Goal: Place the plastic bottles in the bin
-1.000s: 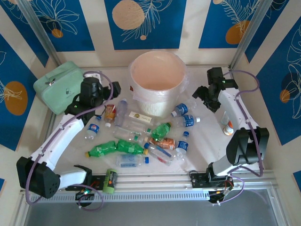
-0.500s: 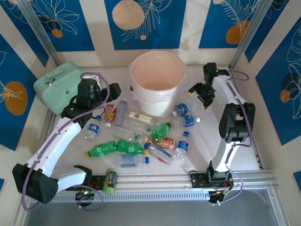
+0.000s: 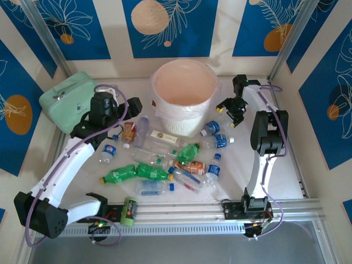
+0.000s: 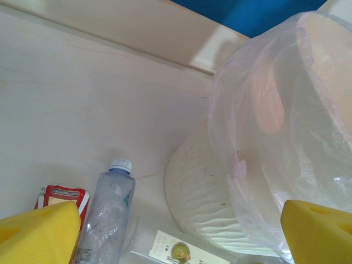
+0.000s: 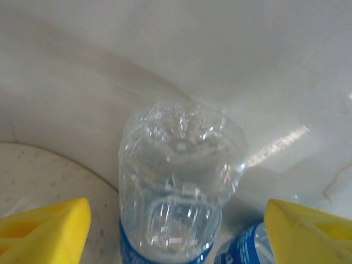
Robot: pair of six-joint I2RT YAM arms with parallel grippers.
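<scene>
The bin, a pale pink pail with a thin white liner, stands at the back centre; its side also shows in the left wrist view. Plastic bottles lie scattered in front of it: clear ones with blue labels, green ones and one with a brown-orange label. My left gripper hangs open left of the bin, above a clear bottle. My right gripper is open to the right of the bin. A clear blue-labelled bottle lies between its yellow fingers, untouched.
A mint-green zip case sits at the back left. A small green and orange cylinder lies by the front rail. A second blue-labelled bottle lies right beside the one under my right gripper. Walls close the table on three sides.
My right arm has swung its gripper left and down toward the bin, over a clear bottle. The left arm has barely moved; its jaws stand slightly wider.
</scene>
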